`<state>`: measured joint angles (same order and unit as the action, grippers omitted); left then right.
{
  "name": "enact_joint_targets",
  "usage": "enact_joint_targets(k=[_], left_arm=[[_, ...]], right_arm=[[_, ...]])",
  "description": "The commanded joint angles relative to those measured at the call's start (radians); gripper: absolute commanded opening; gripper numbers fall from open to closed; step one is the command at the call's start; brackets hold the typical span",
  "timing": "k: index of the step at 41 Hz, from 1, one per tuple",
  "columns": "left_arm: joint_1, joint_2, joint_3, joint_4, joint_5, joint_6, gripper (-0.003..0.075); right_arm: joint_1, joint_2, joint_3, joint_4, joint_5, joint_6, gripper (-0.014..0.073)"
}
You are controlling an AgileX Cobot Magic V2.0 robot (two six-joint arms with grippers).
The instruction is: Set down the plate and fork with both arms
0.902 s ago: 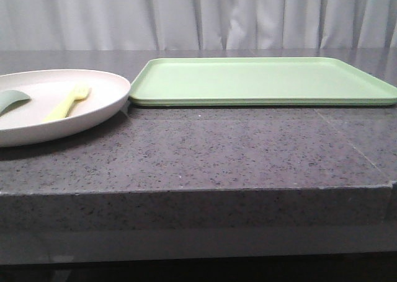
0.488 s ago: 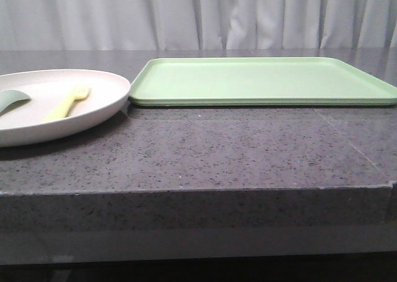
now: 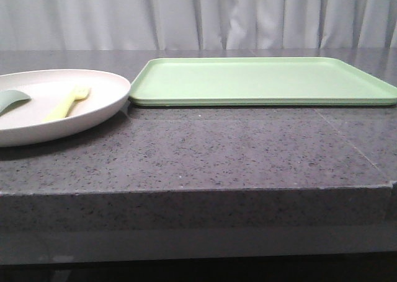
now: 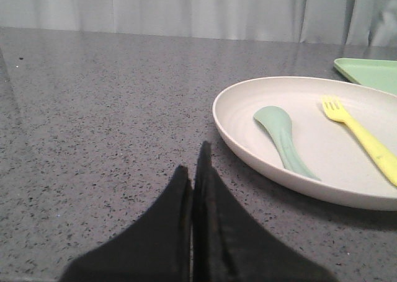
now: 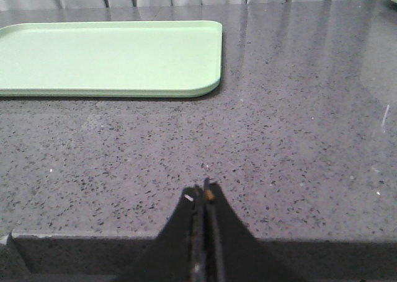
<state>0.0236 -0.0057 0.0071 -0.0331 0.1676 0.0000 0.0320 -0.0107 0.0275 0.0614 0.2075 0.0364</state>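
Just beside the closed left claw (image 4: 195, 164), the plate (image 4: 248, 142).

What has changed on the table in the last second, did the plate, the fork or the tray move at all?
Nothing visibly changed. In the front view the plate sits in the same spot beside the green tray, with the fork and the grey-green spoon lying in it as before. Nothing was taken hold of or let go.
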Motion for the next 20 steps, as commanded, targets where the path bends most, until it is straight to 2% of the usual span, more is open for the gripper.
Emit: enact_joint_targets(k=[1, 20], left_arm=[[-0.001, -0.02, 0.001, -0.006, -0.089, 0.0, -0.0018], [-0.001, -0.02, 0.001, -0.006, -0.089, 0.0, -0.0018]], right_arm=[[-0.007, -0.019, -0.004, 0.001, -0.077, -0.008, -0.0116], [-0.007, -0.018, -0.004, 0.001, -0.115, -0.008, -0.0116]])
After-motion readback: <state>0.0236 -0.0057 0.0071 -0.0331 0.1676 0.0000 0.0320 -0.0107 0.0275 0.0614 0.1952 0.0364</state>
